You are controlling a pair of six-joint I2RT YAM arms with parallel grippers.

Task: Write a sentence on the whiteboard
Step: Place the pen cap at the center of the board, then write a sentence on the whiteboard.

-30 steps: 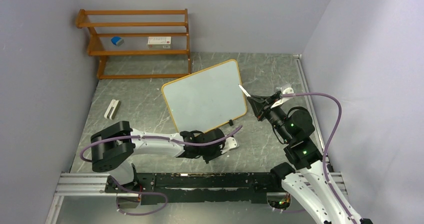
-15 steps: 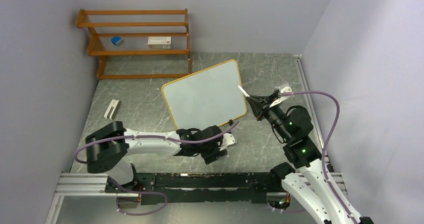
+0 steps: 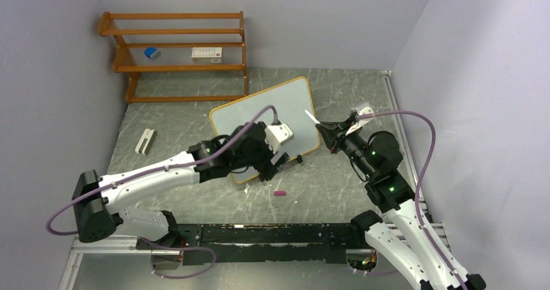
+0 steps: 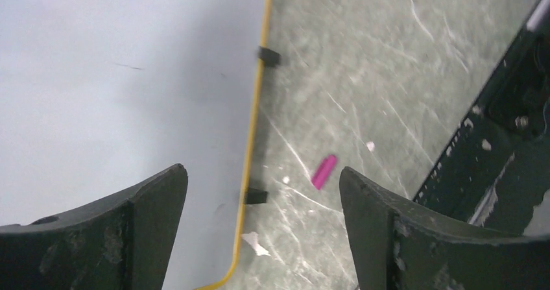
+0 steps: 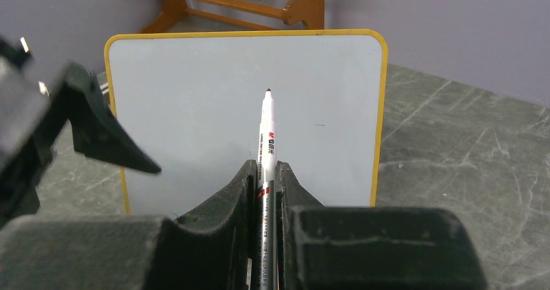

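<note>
Swinging up from low beside the rail, the left arm is now reaching over the near edge of the whiteboard (image 5: 188, 108). A small pink cap (image 4: 323, 171) is showing on the table (image 4: 363, 76) where that arm was crouching a moment ago. The left gripper (image 4: 261, 176) is hanging with its fingers spread wide and nothing between them. The board's yellow-framed edge and black feet are lying just under and ahead of it, and the cap is sitting a little to its right on the stone.

The right gripper (image 5: 263, 168) is edging toward the board's far side, its fingers pinched tight on an uncapped marker (image 5: 266, 134). The board is standing straight ahead of this gripper and the tip is aiming at its middle. Whether the tip is touching yet, I cannot tell; it looks just short.

The board is bearing no writing, only a faint speck or two. So the preparation seems done, with the pen bared and aimed, while the whole sentence is waiting to be written.
</note>
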